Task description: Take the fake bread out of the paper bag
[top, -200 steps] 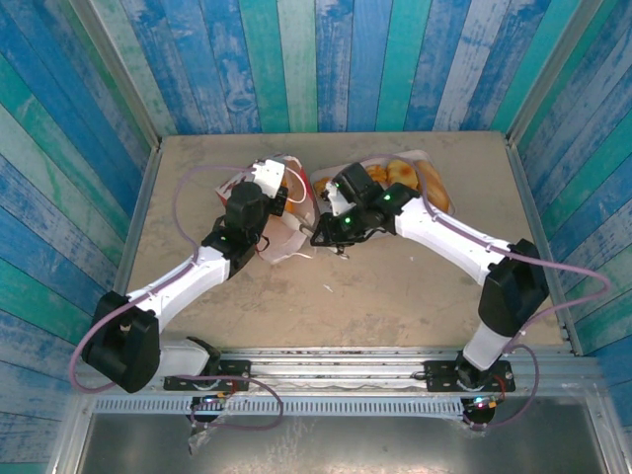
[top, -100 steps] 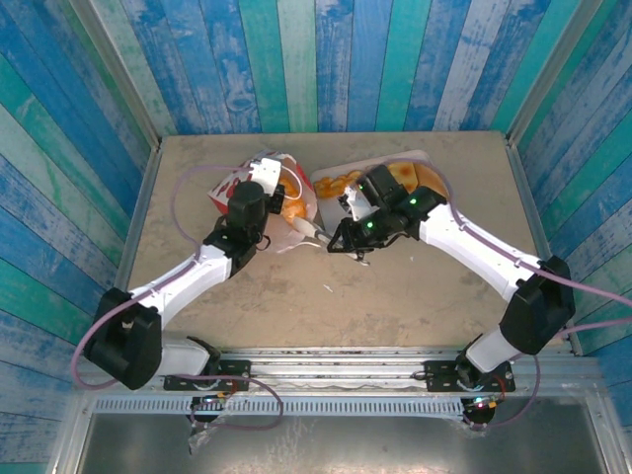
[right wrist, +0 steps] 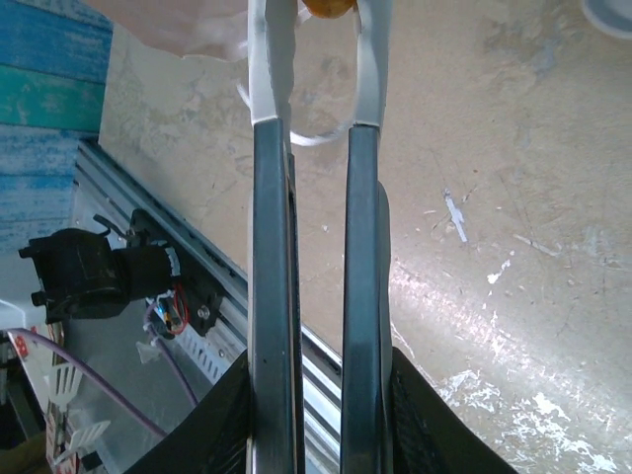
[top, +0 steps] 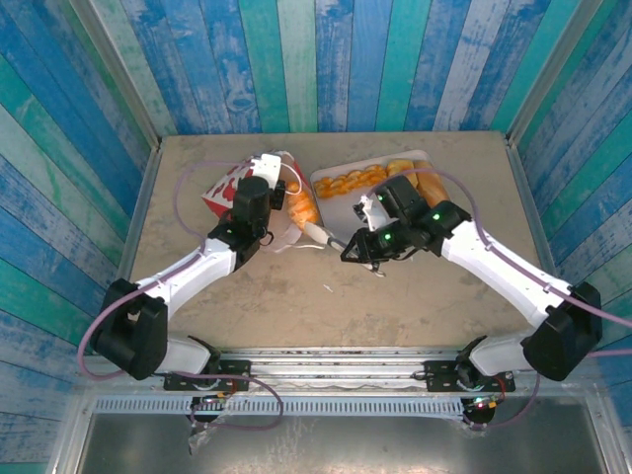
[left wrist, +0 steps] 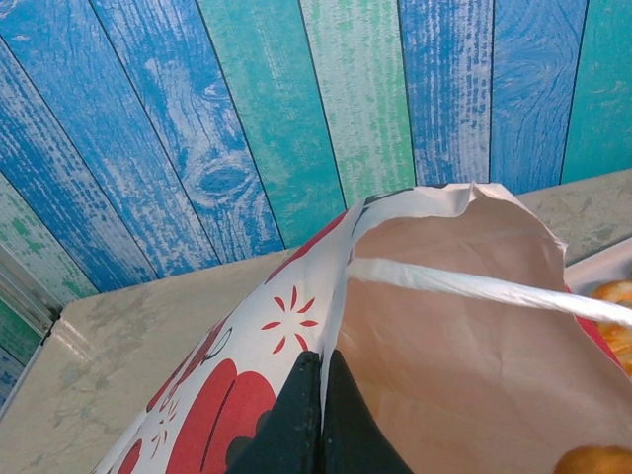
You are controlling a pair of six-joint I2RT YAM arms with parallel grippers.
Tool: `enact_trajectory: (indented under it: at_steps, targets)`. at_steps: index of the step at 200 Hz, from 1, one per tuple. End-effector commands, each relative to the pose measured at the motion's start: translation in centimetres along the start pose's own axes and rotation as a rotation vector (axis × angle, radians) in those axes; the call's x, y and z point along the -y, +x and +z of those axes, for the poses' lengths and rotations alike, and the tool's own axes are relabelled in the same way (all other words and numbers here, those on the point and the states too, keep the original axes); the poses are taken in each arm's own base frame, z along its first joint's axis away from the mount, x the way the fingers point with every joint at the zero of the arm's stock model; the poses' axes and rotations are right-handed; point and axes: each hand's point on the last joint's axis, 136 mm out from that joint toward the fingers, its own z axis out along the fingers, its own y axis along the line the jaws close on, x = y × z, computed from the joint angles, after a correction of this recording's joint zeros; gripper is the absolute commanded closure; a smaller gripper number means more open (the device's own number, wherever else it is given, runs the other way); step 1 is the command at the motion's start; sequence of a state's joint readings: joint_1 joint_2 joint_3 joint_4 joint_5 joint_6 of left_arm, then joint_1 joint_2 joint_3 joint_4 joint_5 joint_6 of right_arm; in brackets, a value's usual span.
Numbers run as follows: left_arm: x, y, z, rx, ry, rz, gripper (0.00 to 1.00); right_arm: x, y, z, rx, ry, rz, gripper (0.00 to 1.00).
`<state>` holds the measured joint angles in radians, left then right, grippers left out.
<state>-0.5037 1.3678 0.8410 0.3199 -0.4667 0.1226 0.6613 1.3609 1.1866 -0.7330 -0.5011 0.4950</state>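
My left hand point(left wrist: 322, 361) pinched the bag point(left wrist: 464, 326) rim, my right hand point(top: 357, 247) squeezed tongs point(right wrist: 269, 247) on bread point(right wrist: 331, 8) just ahead; next I needed a slow pull back.

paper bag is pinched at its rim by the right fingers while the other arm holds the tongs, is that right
Not quite: the left fingers pinch the rim of the paper bag, as the left wrist view shows. The other arm, the right one, holds the tongs.
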Motion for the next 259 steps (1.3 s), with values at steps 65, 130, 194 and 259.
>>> enact_trajectory:
  at_steps: [65, 130, 194, 259]
  targets:
    - [-0.1, 0.2, 0.8, -0.016, -0.026, -0.025, 1.0, 0.9, -2.9, -4.2, 0.25, -0.09, 0.056, 0.99]
    - [0.1, 0.3, 0.3, 0.001, 0.002, -0.031, 1.0, 4.4, -2.9, -8.2, 0.337, -0.072, 0.176, 0.99]
    - [0.2, 0.1, 0.1, 0.011, 0.014, -0.034, 1.0, 9.9, -0.6, -7.6, 0.271, -0.168, 0.422, 0.99]
    - [0.3, -0.4, 0.0, 0.023, 0.018, -0.033, 1.0, 14.5, 2.3, -5.5, 0.213, -0.206, 0.579, 0.97]
